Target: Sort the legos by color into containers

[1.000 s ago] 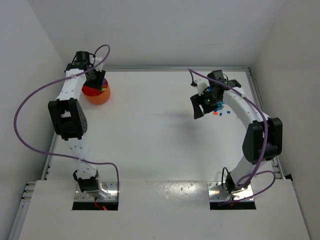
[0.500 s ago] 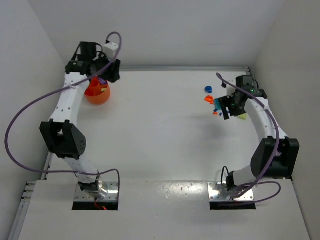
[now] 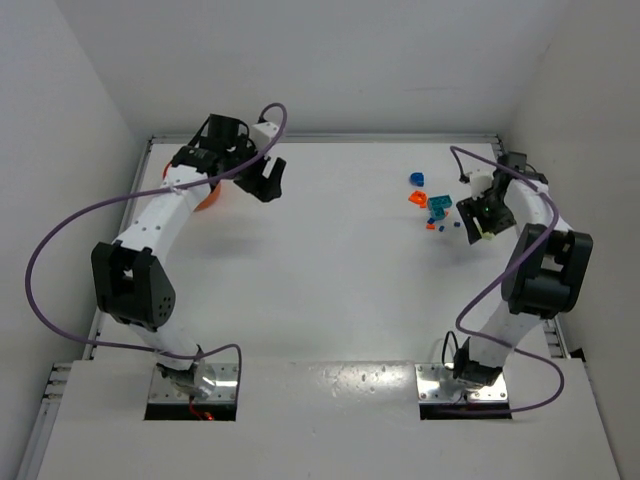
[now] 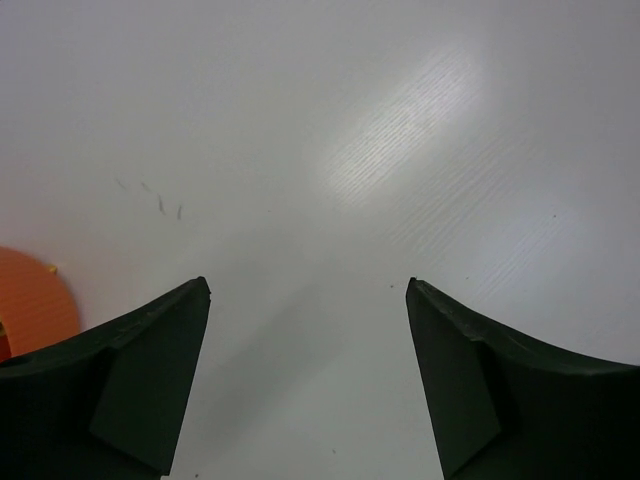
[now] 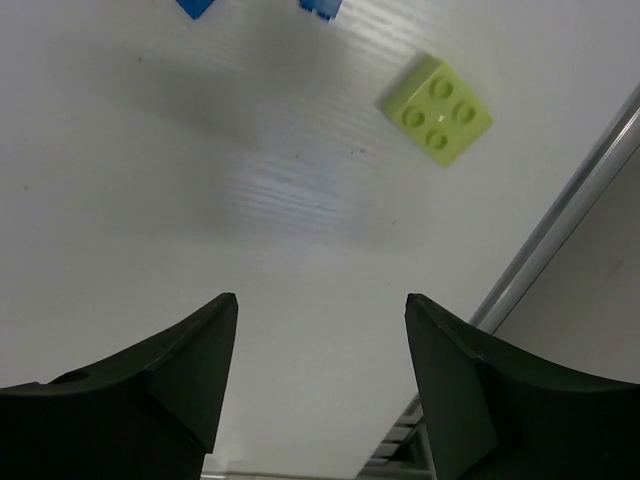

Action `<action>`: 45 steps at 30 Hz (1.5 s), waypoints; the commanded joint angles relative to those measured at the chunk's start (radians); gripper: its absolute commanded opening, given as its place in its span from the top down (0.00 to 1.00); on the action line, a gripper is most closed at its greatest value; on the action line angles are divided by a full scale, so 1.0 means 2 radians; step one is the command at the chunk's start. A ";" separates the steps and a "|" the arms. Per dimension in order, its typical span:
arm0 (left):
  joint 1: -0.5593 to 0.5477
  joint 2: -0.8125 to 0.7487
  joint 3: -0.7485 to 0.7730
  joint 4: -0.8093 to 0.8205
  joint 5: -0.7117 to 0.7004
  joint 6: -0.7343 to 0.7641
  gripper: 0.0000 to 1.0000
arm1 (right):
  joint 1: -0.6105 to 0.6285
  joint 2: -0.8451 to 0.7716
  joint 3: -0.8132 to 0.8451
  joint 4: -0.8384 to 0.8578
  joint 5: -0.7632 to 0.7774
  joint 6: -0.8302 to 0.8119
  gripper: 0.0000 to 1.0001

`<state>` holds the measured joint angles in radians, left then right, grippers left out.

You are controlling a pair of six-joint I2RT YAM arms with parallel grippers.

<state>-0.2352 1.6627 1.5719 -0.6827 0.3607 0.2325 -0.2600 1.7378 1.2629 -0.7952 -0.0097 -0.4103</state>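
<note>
The orange bowl stands at the far left, mostly hidden behind my left arm; its rim shows in the left wrist view. My left gripper is open and empty, to the right of the bowl, over bare table. Several legos lie at the far right: a blue one, an orange one, a teal one. My right gripper is open and empty just right of them. A yellow-green brick lies ahead of its fingers, with blue bricks at the top edge.
White walls close the table on three sides. A metal rail runs along the right table edge, close to the right gripper. Purple cables loop from both arms.
My left gripper has moved right, away from above the orange bowl. My right gripper has moved right, past the lego cluster toward the right edge, and the cluster is now uncovered.
</note>
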 commanded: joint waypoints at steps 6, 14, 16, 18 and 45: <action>-0.004 -0.024 -0.005 0.032 0.047 0.008 0.11 | -0.052 0.058 0.056 0.019 -0.053 -0.183 0.34; -0.004 -0.002 -0.005 0.037 0.047 0.008 0.07 | -0.094 0.114 0.106 -0.019 -0.147 -0.321 0.35; -0.004 -0.002 -0.005 0.037 0.047 0.008 0.06 | -0.099 0.142 0.143 -0.042 -0.158 -0.332 0.35; -0.004 0.002 -0.005 0.037 0.042 0.008 0.06 | -0.099 0.163 0.182 -0.064 -0.168 -0.346 0.35; -0.004 0.048 0.034 0.051 0.042 -0.017 0.00 | -0.089 0.252 0.201 -0.047 -0.135 -0.372 0.31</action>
<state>-0.2371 1.7546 1.6066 -0.6094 0.4294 0.2073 -0.4427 2.2082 1.6283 -0.9184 -0.2539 -1.1515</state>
